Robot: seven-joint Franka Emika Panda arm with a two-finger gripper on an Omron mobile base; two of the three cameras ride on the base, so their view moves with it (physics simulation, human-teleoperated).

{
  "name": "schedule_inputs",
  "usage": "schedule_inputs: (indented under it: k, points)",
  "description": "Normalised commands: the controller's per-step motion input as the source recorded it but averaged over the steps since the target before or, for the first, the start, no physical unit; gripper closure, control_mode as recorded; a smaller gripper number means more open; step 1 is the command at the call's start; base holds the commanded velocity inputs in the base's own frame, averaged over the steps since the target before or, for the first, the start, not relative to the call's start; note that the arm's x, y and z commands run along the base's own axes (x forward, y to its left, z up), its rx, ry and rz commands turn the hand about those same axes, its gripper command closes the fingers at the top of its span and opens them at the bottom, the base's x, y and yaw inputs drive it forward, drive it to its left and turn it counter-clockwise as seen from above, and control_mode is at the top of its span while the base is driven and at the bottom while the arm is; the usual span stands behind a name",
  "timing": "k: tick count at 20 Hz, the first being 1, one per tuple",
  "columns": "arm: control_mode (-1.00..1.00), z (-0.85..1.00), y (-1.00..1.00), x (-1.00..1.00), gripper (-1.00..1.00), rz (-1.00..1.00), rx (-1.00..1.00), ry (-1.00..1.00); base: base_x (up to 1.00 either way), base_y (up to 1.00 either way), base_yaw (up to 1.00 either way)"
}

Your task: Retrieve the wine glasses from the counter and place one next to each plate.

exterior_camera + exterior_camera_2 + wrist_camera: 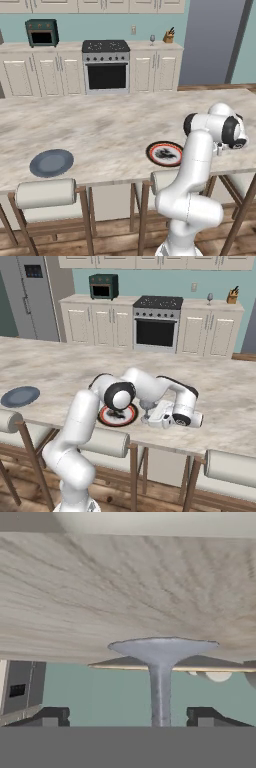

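Glass stem [161,682] cut off between parted jaws.

Inspector A: Any legible text, labels, brands or numbers?

Inspector B: None can be read. The fridge [31,298] at the far left has a small dark panel with bluish marks, too small to make out. The plate [118,415] near the bar top's [225,401] front edge carries a dark pattern, not lettering.

Inspector A: Noted.
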Motion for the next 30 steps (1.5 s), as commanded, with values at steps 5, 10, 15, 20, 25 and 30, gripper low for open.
schedule_inputs:
  k: [5, 10, 15, 20, 25, 30]
  points:
    - [-1.00, 0.00, 0.00, 0.00, -1.00, 0.00, 0.00, -0.05, 0.00, 0.00, 0.00]
    - [-1.00, 0.02, -0.18, -0.01, -1.00, -0.03, 0.03, -0.01, 0.00, 0.00, 0.00]
    - [-1.00, 0.21, -0.42, -0.06, -1.00, -0.05, 0.09, 0.00, 0.00, 0.00, 0.00]
    - [-1.00, 0.13, -0.49, -0.31, -1.00, -0.08, 0.04, 0.02, 0.00, 0.00, 0.00]
    - [-1.00, 0.33, -0.40, -0.68, -1.00, -0.04, 0.05, 0.00, 0.00, 0.00, 0.00]
    - [-1.00, 0.86, -0.01, -0.89, -1.00, -0.17, 0.05, 0.01, 0.00, 0.00, 0.00]
